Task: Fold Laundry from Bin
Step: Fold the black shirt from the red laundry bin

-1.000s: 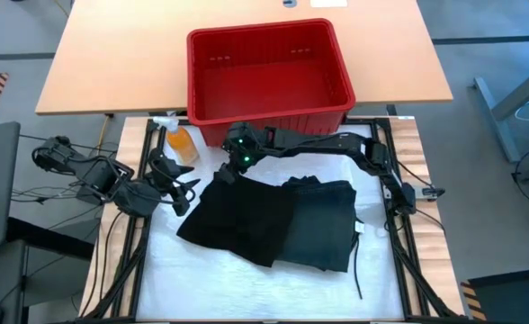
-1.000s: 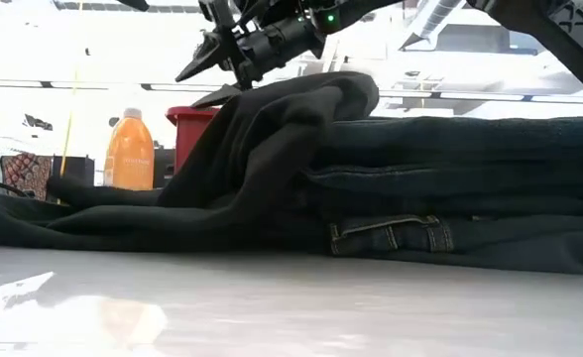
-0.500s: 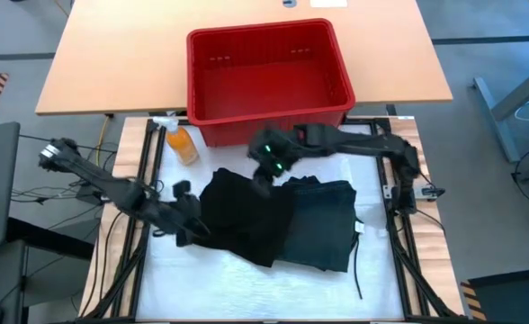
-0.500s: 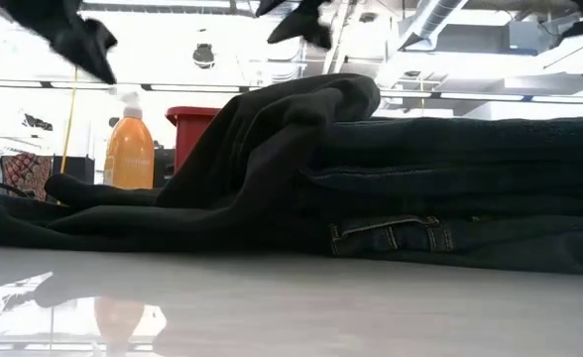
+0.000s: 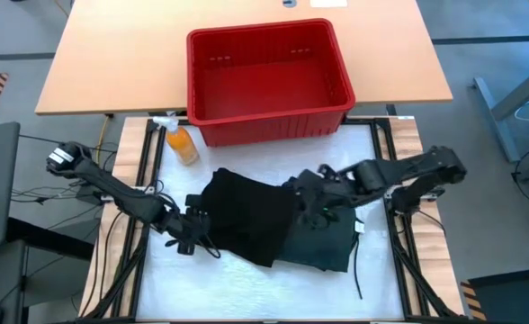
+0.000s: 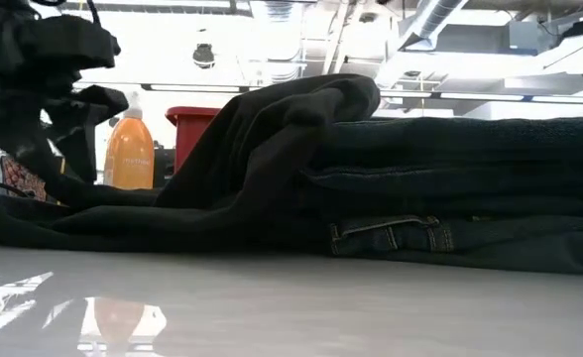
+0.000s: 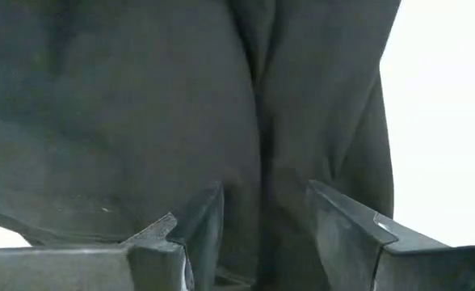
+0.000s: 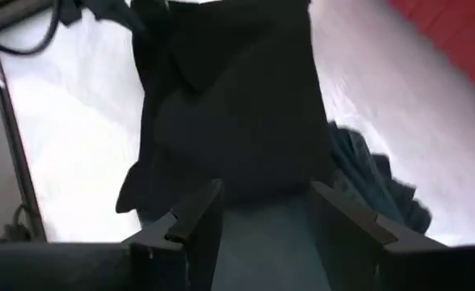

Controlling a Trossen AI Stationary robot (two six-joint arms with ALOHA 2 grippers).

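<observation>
A black garment lies spread on the white mat, its right part draped up over a stack of folded dark jeans; both show in the low view, the garment and the jeans. The red bin stands behind them on the wooden table. My left gripper is open at the garment's left edge, with dark cloth between its fingers. My right gripper is open above the jeans, where the black garment overlaps them. My left gripper stands open at the black garment's left edge, coming slanting down from the table's left. Cloth lies in the gap between its fingers. I cannot tell whether they touch it.
An orange spray bottle stands at the mat's far left, near the bin's front left corner, and shows in the low view. Bare white mat lies toward the near edge. A thin dark cord trails from the jeans.
My left gripper has gone from beside the spray bottle toward the near edge and right, down to the black garment's left edge. My right gripper has gone from the bin's front wall toward the right and near, over the jeans. The clothes have stayed in place.
</observation>
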